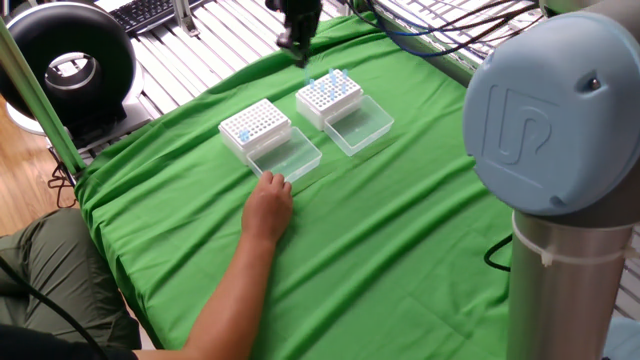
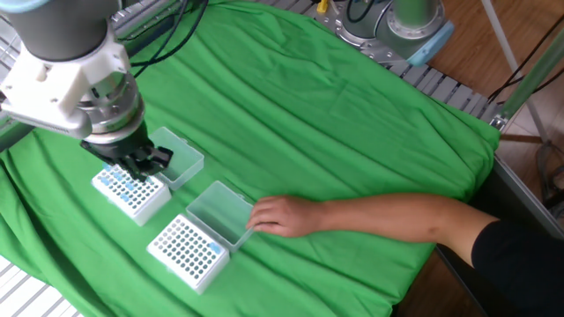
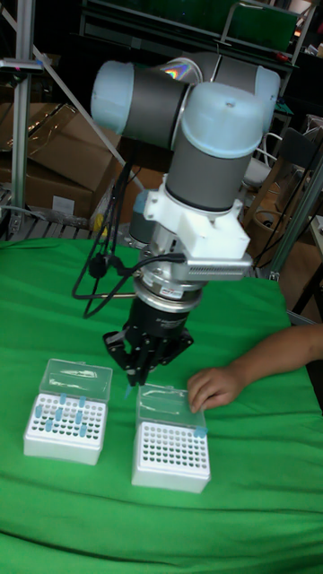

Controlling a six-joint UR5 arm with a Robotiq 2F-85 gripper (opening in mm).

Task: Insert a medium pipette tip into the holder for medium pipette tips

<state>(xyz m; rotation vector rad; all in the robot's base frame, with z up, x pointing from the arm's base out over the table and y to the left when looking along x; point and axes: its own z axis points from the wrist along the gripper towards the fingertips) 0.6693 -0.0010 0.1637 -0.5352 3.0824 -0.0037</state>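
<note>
Two white racks with open clear lids stand on the green cloth. One rack (image 1: 328,92) (image 2: 130,191) (image 3: 65,427) carries several blue-topped tips. The holder for medium pipette tips (image 1: 255,125) (image 2: 187,253) (image 3: 170,454) has mostly empty holes. My gripper (image 1: 298,45) (image 2: 141,165) (image 3: 133,378) hangs above the cloth, over the tip-filled rack and clear of it. It is shut on a medium pipette tip (image 1: 304,59) that points down from its fingers.
A person's hand (image 1: 268,205) (image 2: 278,217) (image 3: 212,387) rests on the holder's open lid (image 1: 288,158) (image 2: 220,214). A robot base (image 1: 555,150) stands at the front right. A black ring light (image 1: 70,60) and a keyboard lie beyond the table's far edge.
</note>
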